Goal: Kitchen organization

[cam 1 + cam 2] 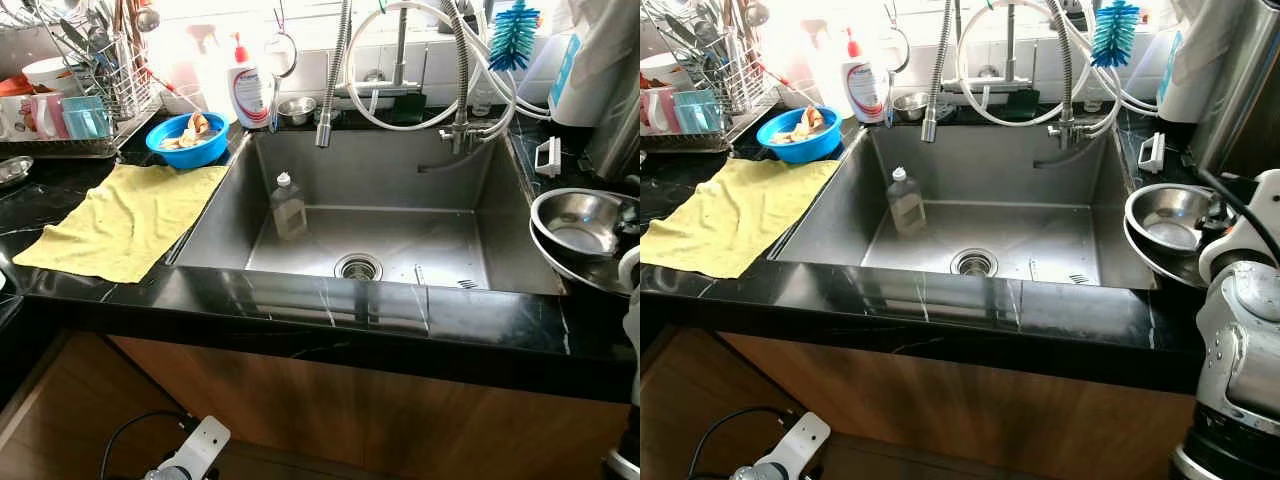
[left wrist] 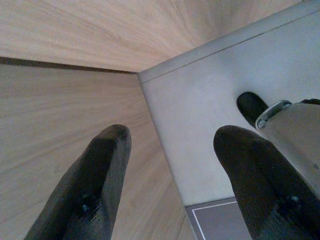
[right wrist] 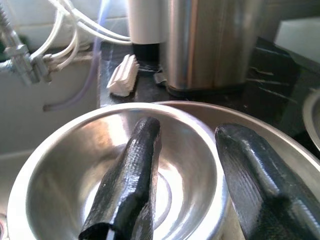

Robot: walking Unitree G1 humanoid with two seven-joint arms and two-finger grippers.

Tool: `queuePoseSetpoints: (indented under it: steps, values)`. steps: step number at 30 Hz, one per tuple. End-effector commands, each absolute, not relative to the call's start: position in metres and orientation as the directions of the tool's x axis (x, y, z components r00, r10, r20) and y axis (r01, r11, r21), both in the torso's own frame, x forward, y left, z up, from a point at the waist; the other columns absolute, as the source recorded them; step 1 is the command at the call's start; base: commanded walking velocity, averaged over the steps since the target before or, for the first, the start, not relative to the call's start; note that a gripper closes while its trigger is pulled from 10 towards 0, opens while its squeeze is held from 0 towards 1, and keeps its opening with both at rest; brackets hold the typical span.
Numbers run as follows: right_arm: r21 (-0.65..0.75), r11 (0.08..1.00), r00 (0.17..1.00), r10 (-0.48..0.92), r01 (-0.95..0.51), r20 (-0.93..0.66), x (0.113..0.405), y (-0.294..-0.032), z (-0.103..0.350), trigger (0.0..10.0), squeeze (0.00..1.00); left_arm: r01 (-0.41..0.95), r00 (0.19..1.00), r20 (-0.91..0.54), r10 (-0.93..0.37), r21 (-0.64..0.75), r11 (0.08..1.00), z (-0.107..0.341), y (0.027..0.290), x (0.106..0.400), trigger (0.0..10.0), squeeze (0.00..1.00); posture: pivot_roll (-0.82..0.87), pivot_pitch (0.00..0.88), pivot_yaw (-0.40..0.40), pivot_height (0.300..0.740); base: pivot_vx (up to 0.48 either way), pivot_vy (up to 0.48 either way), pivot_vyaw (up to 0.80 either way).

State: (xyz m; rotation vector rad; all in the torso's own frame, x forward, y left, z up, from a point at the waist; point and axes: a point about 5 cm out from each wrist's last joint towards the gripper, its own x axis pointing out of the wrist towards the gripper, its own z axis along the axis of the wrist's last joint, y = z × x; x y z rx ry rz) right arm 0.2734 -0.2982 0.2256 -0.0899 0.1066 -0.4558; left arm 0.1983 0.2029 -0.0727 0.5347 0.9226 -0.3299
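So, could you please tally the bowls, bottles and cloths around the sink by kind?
Steel bowls: at least 3, 2 nested, right counter, right gripper over them
Blue bowl: 1
Bottles: at least 3, one in sink, one white, one spray
Yellow cloth: 1
Total: at least 8

Both eye views look down from the head onto the sink (image 1: 400,240) at twelve o'clock, sharing the worktop (image 1: 330,310). Right wrist view peers close into the steel bowl (image 3: 100,165); left wrist view faces wooden cabinet (image 2: 60,130), near.
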Motion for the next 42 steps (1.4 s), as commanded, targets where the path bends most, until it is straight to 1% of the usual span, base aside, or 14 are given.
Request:
queuePoseSetpoints:
  steps: [1, 2, 5, 7, 10, 13, 17, 23, 26, 29, 32, 37, 39, 42]
  values:
    - [-0.148, 0.904, 0.908, -0.414, 0.401, -0.067, 0.271, -0.295, 0.230, 10.0, 0.00, 0.489, 0.563, -0.826, -0.031, 0.304, 0.818, -0.072, 0.207, 0.198, 10.0, 0.00, -0.16, 0.000, 0.095, 0.740, 0.000, 0.000, 0.00]
    - [-0.148, 0.904, 0.908, -0.414, 0.401, -0.067, 0.271, -0.295, 0.230, 10.0, 0.00, 0.489, 0.563, -0.826, -0.031, 0.304, 0.818, -0.072, 0.207, 0.198, 10.0, 0.00, -0.16, 0.000, 0.095, 0.740, 0.000, 0.000, 0.00]
    - [-0.218, 0.900, 0.914, -0.401, 0.378, -0.069, 0.266, -0.300, 0.231, 10.0, 0.00, 0.490, 0.562, -0.826, -0.031, 0.302, 0.818, -0.073, 0.207, 0.197, 10.0, 0.00, -0.16, 0.000, 0.094, 0.740, 0.000, 0.000, 0.00]
    - [-0.258, 0.883, 0.906, -0.419, 0.391, -0.063, 0.261, -0.310, 0.231, 10.0, 0.00, 0.491, 0.561, -0.827, -0.032, 0.301, 0.817, -0.073, 0.207, 0.197, 10.0, 0.00, -0.16, 0.000, 0.095, 0.740, 0.000, 0.000, 0.00]
    - [-0.244, 0.881, 0.899, -0.432, 0.405, -0.066, 0.259, -0.314, 0.230, 10.0, 0.00, 0.494, 0.560, -0.828, -0.033, 0.302, 0.815, -0.073, 0.207, 0.196, 10.0, 0.00, -0.16, 0.000, 0.097, 0.740, 0.000, 0.000, 0.00]
    - [-0.186, 0.893, 0.899, -0.430, 0.411, -0.079, 0.258, -0.317, 0.226, 10.0, 0.00, 0.500, 0.558, -0.829, -0.035, 0.302, 0.811, -0.073, 0.207, 0.196, 10.0, 0.00, -0.17, 0.000, 0.099, 0.740, 0.000, 0.000, 0.00]
    - [-0.166, 0.893, 0.895, -0.437, 0.419, -0.089, 0.256, -0.318, 0.223, 10.0, 0.00, 0.504, 0.558, -0.829, -0.036, 0.304, 0.808, -0.073, 0.207, 0.196, 10.0, 0.00, -0.16, 0.000, 0.099, 0.740, 0.000, 0.000, 0.00]
    - [-0.281, 0.888, 0.920, -0.391, 0.364, -0.044, 0.256, -0.317, 0.232, 10.0, 0.00, 0.502, 0.560, -0.828, -0.036, 0.305, 0.810, -0.073, 0.207, 0.196, 10.0, 0.00, -0.16, 0.000, 0.099, 0.740, 0.000, 0.000, 0.00]
    - [-0.266, 0.887, 0.914, -0.402, 0.376, -0.049, 0.256, -0.319, 0.232, 10.0, 0.00, 0.500, 0.560, -0.828, -0.035, 0.304, 0.811, -0.073, 0.208, 0.196, 10.0, 0.00, -0.16, 0.000, 0.099, 0.740, 0.000, 0.000, 0.00]
    - [-0.169, 0.890, 0.898, -0.437, 0.423, -0.048, 0.256, -0.321, 0.228, 10.0, 0.00, 0.501, 0.561, -0.827, -0.035, 0.305, 0.810, -0.073, 0.208, 0.197, 10.0, 0.00, -0.15, 0.000, 0.099, 0.740, 0.000, 0.000, 0.00]
    - [-0.027, 0.876, 0.875, -0.482, 0.481, -0.044, 0.255, -0.326, 0.227, 10.0, 0.00, 0.497, 0.563, -0.826, -0.032, 0.307, 0.811, -0.073, 0.208, 0.197, 10.0, 0.00, -0.15, 0.000, 0.099, 0.740, 0.000, 0.000, 0.00]
    - [0.058, 0.863, 0.865, -0.499, 0.502, -0.053, 0.255, -0.327, 0.224, 10.0, 0.00, 0.497, 0.564, -0.825, -0.033, 0.308, 0.811, -0.072, 0.208, 0.198, 10.0, 0.00, -0.15, 0.000, 0.100, 0.740, 0.000, 0.000, 0.00]
    - [0.132, 0.848, 0.858, -0.508, 0.513, -0.070, 0.256, -0.329, 0.221, 10.0, 0.00, 0.497, 0.565, -0.825, -0.033, 0.308, 0.812, -0.072, 0.208, 0.198, 10.0, 0.00, -0.15, 0.000, 0.099, 0.740, 0.000, 0.000, 0.00]
    - [0.179, 0.846, 0.865, -0.495, 0.502, -0.088, 0.259, -0.326, 0.217, 10.0, 0.00, 0.495, 0.566, -0.824, -0.033, 0.307, 0.813, -0.072, 0.208, 0.199, 10.0, 0.00, -0.15, 0.000, 0.099, 0.740, 0.000, 0.000, 0.00]
